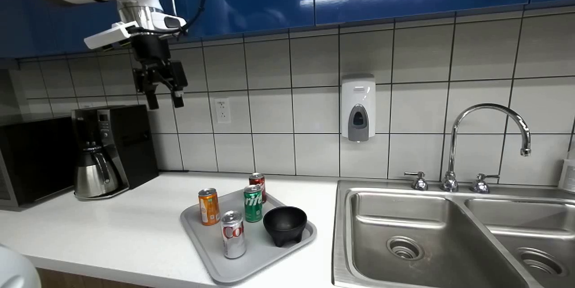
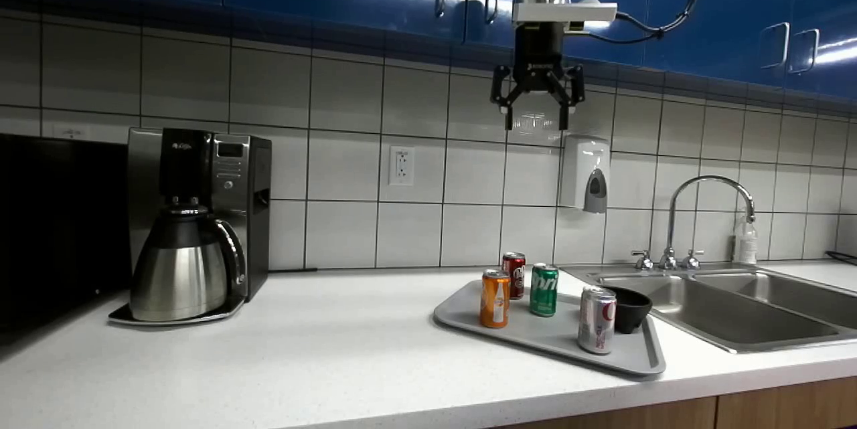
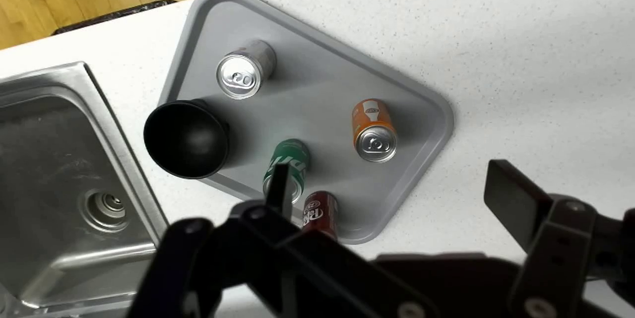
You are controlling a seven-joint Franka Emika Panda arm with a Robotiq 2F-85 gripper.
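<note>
**End effector (image 2: 536, 124) bare and wide apart, well clear of a loaded tray (image 3: 317, 85)**

Both exterior views: end effector points down, fingers (image 3: 513, 204) spread, nothing between them. It hangs high above the desk (image 1: 134, 229), touching no item.

Items, all upright on the gray tray: orange can (image 1: 209, 208), silver can (image 1: 234, 237) nearest the desk's front edge, green can (image 2: 543, 292) between the others, dark red can (image 2: 514, 276) near the wall-side corner, black bowl (image 1: 285, 220) by the sink-side edge. Cans stand apart from one another; green and dark red are the closest pair. Nothing seen in the bowl. Sink (image 1: 342, 234) is near the tray; coffee maker (image 2: 231, 205) is well apart, toward the opposite side.

Progress, my judgement: no grip in place, no can lifted or tipped, all four on the tray. Left undone: coming down to can height and taking hold of something. No sign of anything finished beyond the items being set out.

Wrist view: one finger covers part of the green can and the wrist hides part of the dark red one, so what lies straight below is hard to say.
</note>
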